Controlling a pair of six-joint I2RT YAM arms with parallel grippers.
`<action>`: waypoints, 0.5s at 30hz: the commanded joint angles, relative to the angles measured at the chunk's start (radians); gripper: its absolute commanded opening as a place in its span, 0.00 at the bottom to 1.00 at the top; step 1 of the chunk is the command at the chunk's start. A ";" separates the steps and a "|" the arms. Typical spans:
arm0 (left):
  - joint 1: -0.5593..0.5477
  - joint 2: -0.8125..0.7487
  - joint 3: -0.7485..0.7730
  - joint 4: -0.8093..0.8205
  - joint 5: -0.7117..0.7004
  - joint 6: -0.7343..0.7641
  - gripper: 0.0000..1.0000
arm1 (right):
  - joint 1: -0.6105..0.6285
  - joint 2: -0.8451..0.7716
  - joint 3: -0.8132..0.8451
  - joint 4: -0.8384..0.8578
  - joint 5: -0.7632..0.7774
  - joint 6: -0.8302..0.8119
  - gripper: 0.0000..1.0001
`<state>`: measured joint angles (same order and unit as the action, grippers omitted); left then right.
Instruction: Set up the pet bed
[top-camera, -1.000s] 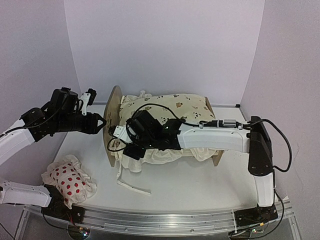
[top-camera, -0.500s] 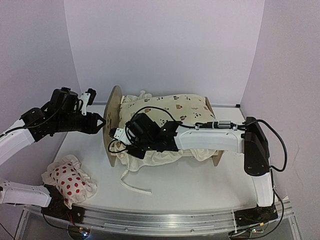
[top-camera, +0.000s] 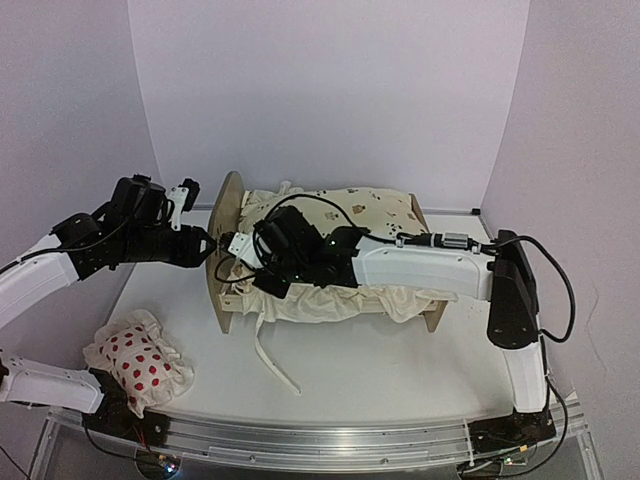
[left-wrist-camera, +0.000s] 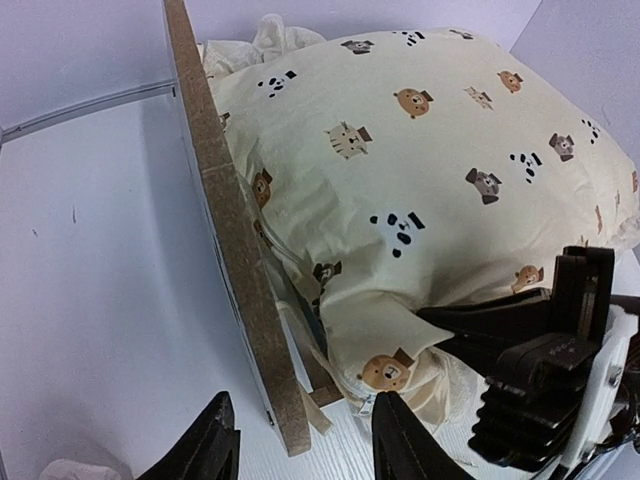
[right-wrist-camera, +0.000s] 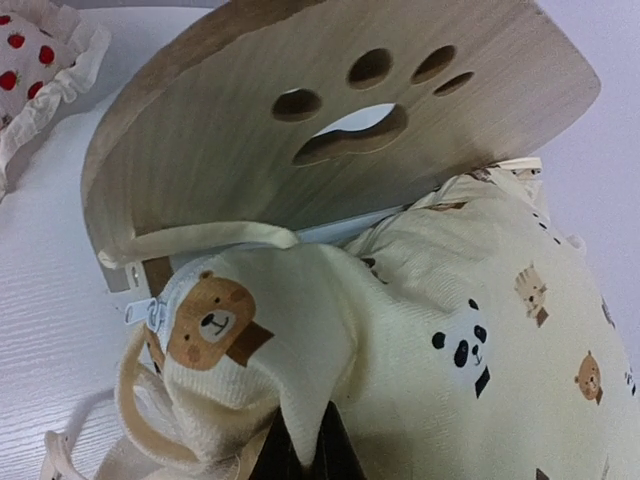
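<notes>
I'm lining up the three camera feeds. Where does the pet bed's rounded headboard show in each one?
Top external: the headboard stands left of centre, seen nearly edge-on.
Left wrist: it is a slanted wooden edge running top to bottom, left of centre.
Right wrist: it fills the upper half, with the paw-print cutout facing the camera.
Shared landmark: the cream animal-print cushion lies right against it in all three views.
</notes>
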<state>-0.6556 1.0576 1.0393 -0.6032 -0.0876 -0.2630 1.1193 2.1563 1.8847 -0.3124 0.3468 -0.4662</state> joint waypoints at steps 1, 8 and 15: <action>0.002 0.009 0.035 0.054 0.014 -0.023 0.45 | -0.035 -0.037 0.096 0.081 0.001 0.021 0.00; 0.002 0.013 0.023 0.059 0.028 -0.037 0.45 | -0.048 -0.027 0.090 0.120 -0.033 0.060 0.00; 0.002 0.021 0.009 0.070 0.046 -0.055 0.43 | -0.050 0.034 0.136 0.129 -0.028 0.093 0.00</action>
<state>-0.6556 1.0708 1.0393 -0.5735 -0.0650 -0.2952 1.0721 2.1595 1.9501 -0.2664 0.3102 -0.4082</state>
